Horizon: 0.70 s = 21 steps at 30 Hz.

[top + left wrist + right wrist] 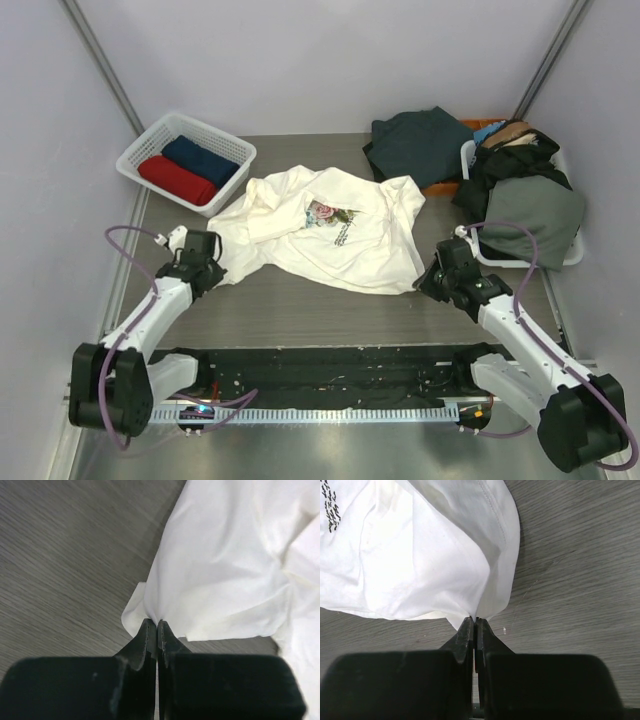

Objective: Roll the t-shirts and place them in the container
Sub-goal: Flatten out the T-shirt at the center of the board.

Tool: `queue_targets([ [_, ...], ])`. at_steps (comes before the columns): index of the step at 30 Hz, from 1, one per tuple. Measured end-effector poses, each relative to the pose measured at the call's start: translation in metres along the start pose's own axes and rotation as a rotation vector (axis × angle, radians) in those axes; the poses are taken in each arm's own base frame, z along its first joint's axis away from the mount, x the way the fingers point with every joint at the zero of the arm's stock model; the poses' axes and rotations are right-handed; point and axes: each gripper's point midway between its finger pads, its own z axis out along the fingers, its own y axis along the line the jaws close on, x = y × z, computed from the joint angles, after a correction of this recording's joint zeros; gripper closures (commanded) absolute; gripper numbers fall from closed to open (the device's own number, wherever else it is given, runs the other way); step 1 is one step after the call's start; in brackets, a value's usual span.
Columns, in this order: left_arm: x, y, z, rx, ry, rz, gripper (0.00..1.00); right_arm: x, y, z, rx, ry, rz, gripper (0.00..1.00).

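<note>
In the upper left of the top view stands a white lattice basket (137,158). It holds a rolled red t-shirt (176,180) and, beside it, a rolled navy t-shirt (200,160).

Lower, at the left, the left gripper (156,626) is pressed together on the left edge of the cream-white t-shirt (330,235). It is pinching only a small fold of cloth. This shirt lies in the middle of the worktop (300,310), spread out but wrinkled, with the floral print facing up.

I judge that the shirt is light, thin and completely limp. It will not keep any shape, and it will sag between the two points where it is held. The pinches are narrow, so a quick pull could let the cloth slip out. The best places to hold it are the outer corners or the hem, far apart, so that the cloth can be stretched flat before rolling.

At the lower right corner of the shirt, the right gripper (474,622) is also closed and pinches a fold.

In the upper right lies a pile of dark clothes (415,140), next to a second basket (573,255) full of garments.
</note>
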Motion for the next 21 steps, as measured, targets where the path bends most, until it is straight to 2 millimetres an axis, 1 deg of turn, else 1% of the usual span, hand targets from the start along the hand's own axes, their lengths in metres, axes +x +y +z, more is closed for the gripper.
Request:
queue_targets([
  [1, -0.004, -0.002, -0.004, 0.015, -0.015, -0.006, 1.0, -0.001, 0.001, -0.002, -0.003, -0.004, -0.001, 0.99],
  [4, -0.031, -0.014, -0.027, 0.084, -0.104, -0.045, 1.0, -0.012, 0.007, -0.011, -0.012, -0.024, -0.002, 0.99],
  [6, -0.059, -0.027, -0.052, 0.149, -0.185, -0.082, 1.0, -0.025, 0.016, -0.019, -0.03, -0.052, -0.003, 0.99],
  [8, -0.09, -0.041, -0.081, 0.212, -0.265, -0.122, 1.0, -0.046, 0.029, -0.028, -0.051, -0.089, 0.004, 0.99],
  [11, -0.128, -0.059, -0.12, 0.284, -0.348, -0.165, 1.0, -0.079, 0.051, -0.042, -0.086, -0.146, 0.016, 0.99],
  [13, -0.152, -0.068, -0.147, 0.317, -0.394, -0.188, 1.0, -0.106, 0.069, -0.055, -0.121, -0.196, 0.02, 0.99],
  [15, -0.169, -0.073, -0.168, 0.338, -0.424, -0.196, 1.0, -0.133, 0.087, -0.074, -0.162, -0.249, 0.025, 0.99],
  [17, -0.192, -0.079, -0.201, 0.364, -0.462, -0.202, 1.0, -0.155, 0.103, -0.098, -0.204, -0.304, 0.027, 0.99],
  [19, -0.22, -0.085, -0.244, 0.423, -0.531, -0.22, 1.0, -0.178, 0.118, -0.13, -0.246, -0.372, 0.022, 0.99],
  [21, -0.243, -0.084, -0.293, 0.484, -0.603, -0.241, 1.0, -0.199, 0.132, -0.169, -0.294, -0.45, 0.017, 0.99],
])
